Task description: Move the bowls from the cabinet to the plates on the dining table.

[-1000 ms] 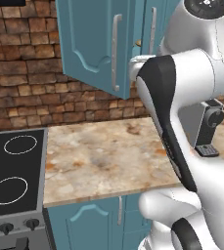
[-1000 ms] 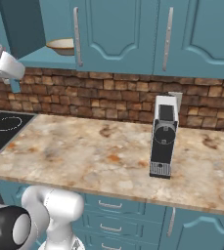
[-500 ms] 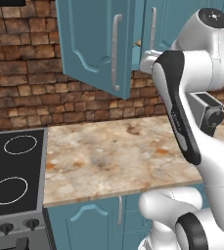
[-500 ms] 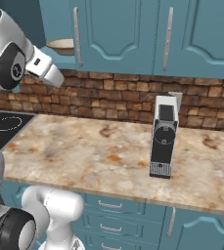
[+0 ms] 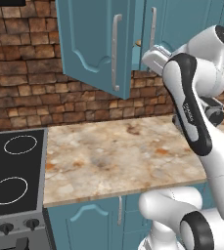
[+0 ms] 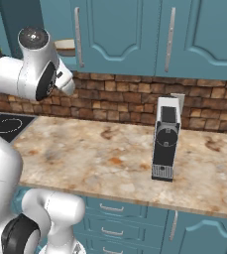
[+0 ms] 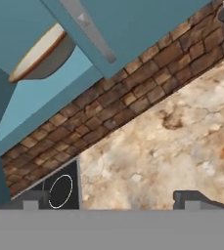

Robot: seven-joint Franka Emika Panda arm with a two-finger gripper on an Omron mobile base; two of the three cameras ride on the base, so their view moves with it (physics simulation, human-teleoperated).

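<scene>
Our hand (image 7: 111, 199) holds nothing, its two grey tips spread wide apart at the bottom of the hand view; ahead of it and above, a bowl (image 7: 41, 54) sits on the teal shelf of the open cabinet (image 7: 147, 19); below the hand lies the marble table (image 7: 172, 146), with a black cooktop (image 7: 62, 189) beside it; we read no writing anywhere.

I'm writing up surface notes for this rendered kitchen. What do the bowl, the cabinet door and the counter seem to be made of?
Bowl: looks like glazed ceramic, smooth cream inside with a tan rim, greyer outside.
Cabinet door: probably painted wood, flat teal with an arched raised panel and a silvery metal-looking bar handle.
Counter: looks like polished marble or similar stone, beige mottled with rust patches.
</scene>
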